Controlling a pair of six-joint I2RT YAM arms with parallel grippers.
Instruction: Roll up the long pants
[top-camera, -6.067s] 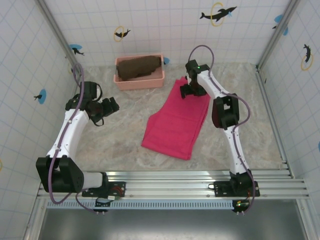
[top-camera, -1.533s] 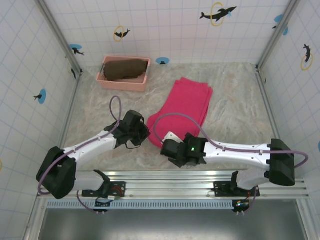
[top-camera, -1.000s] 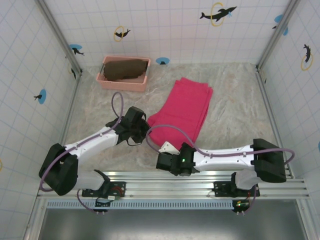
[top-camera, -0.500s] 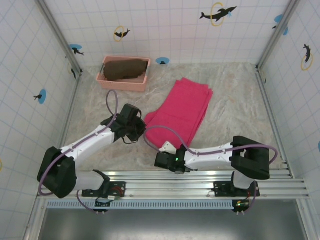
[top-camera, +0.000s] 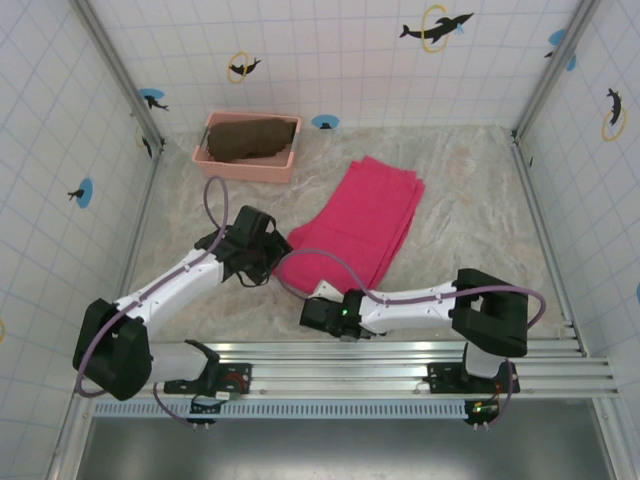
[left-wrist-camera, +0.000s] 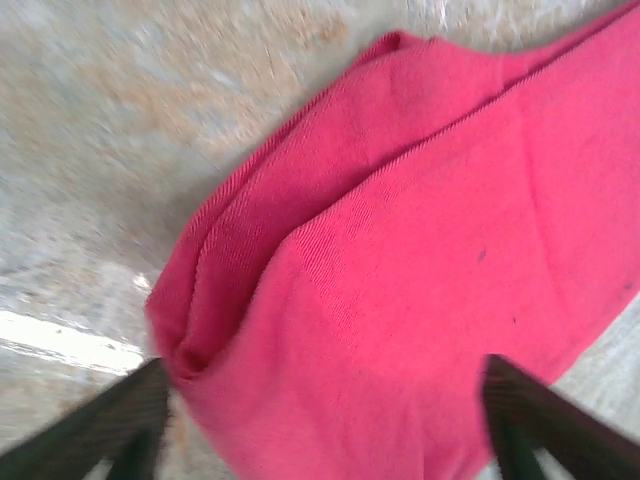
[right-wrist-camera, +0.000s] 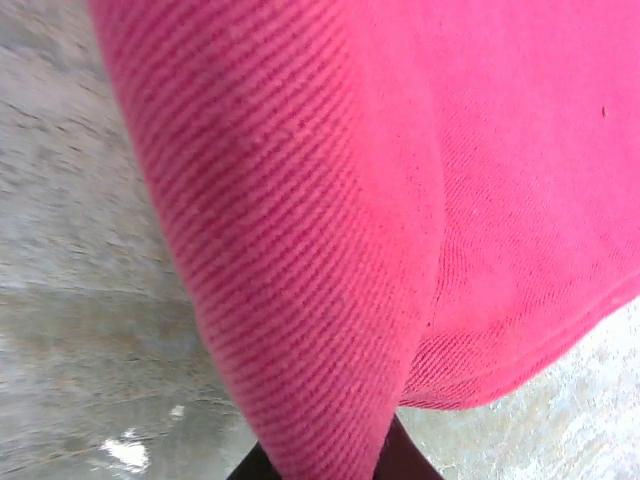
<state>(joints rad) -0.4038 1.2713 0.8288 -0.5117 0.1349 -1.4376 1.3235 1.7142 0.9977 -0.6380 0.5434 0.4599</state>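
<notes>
Two arms work over one pair of pants. Nearest, the right gripper (right-wrist-camera: 325, 458) is pinched on a raised fold at the near edge of the long pants (top-camera: 360, 220). Its dark fingers (right-wrist-camera: 402, 462) are cut off at the bottom of the wrist view. Just beyond and to the left, the left gripper (left-wrist-camera: 322, 385) hovers over the near left corner of the pants, jaws spread wide with fabric between them. That view is blurred. The pants lie folded lengthwise on the table (top-camera: 470, 220), running away to the right; the two legs cannot be told apart. Farthest off stands one pink basket (top-camera: 245, 170) with one brown cloth (top-camera: 245, 137) inside.
</notes>
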